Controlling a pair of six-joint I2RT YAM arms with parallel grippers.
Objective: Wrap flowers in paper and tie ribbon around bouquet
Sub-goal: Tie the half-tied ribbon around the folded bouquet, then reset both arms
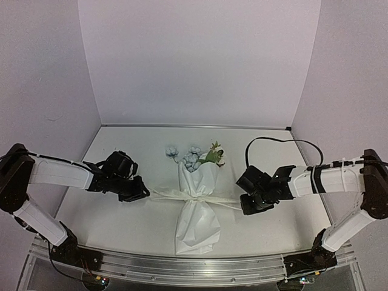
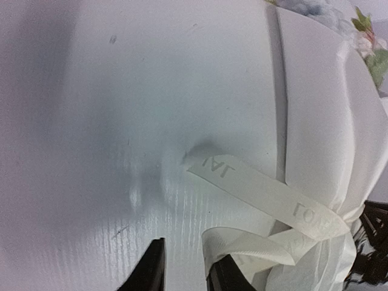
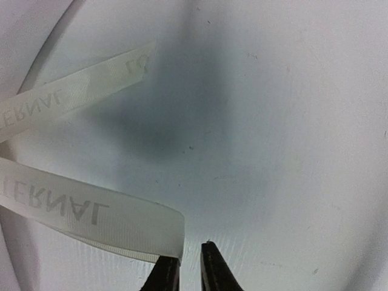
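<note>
Bouquet (image 1: pixel 197 212) is laid flat mid-tabletop (image 1: pixel 115 224), blooms at the far end | ribbon (image 1: pixel 193 196) is seen cinched round its middle, tails spread to both sides | left end effector (image 2: pixel 189 260) is found slightly parted, nothing clamped, a ribbon loop just beside one finger | right end effector (image 3: pixel 189 257) is found slightly parted, the ribbon end at its tip, not gripped
</note>
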